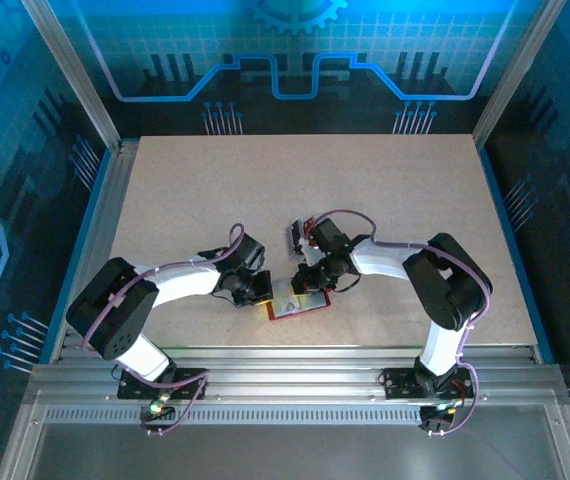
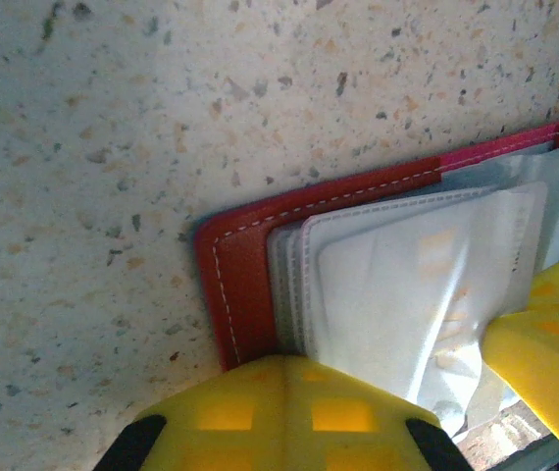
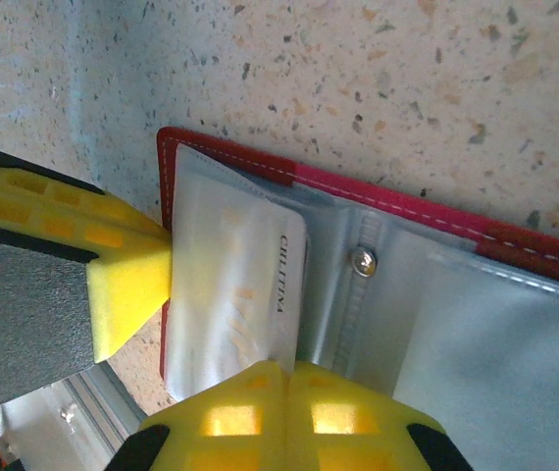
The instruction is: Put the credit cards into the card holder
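At tabletop [image 1: 215,190] centre, toward near edge: card holder [image 1: 300,308] lying open, clear sleeves [image 2: 407,285] facing up. Left claw [image 2: 281,378] resting shut at holder's left rim. Right claw [image 3: 285,383] sitting shut over sleeve carrying pale card [image 3: 250,285], actual grip unclear. Further credit cards [image 1: 296,237] lying just beyond.
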